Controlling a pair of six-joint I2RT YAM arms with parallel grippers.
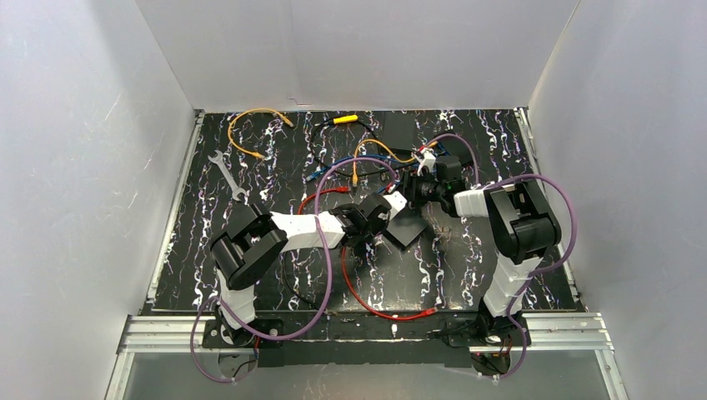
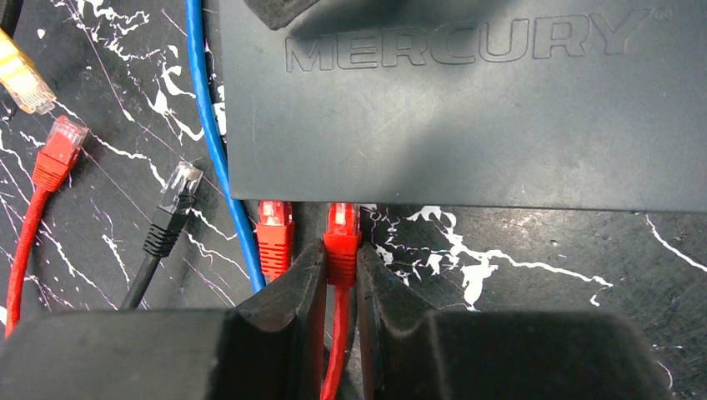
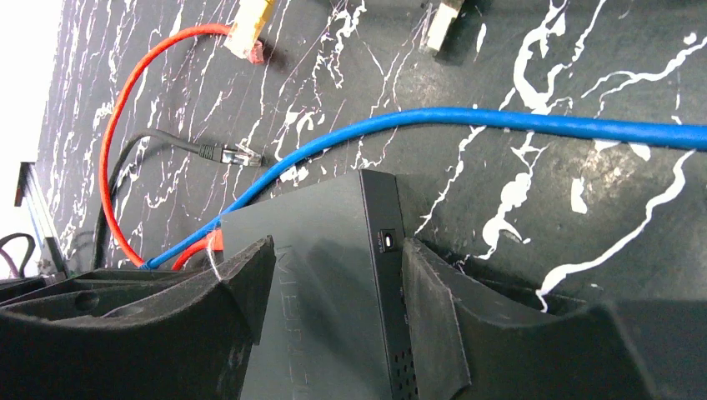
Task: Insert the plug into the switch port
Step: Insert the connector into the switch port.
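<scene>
We clamp the switch (image 3: 333, 275) between our right jaws, bracing it. Our left jaws pinch the red plug (image 2: 343, 242), its tip just ahead of them at the switch's port edge. It looks only partly seated, so the final push is left.

Even overhead light, sharp focus, blown-out white corner.

Matt plastic switch (image 2: 467, 125), glossy red plug (image 2: 343, 237), table (image 2: 542, 275) seemingly smooth, marble-patterned
</scene>
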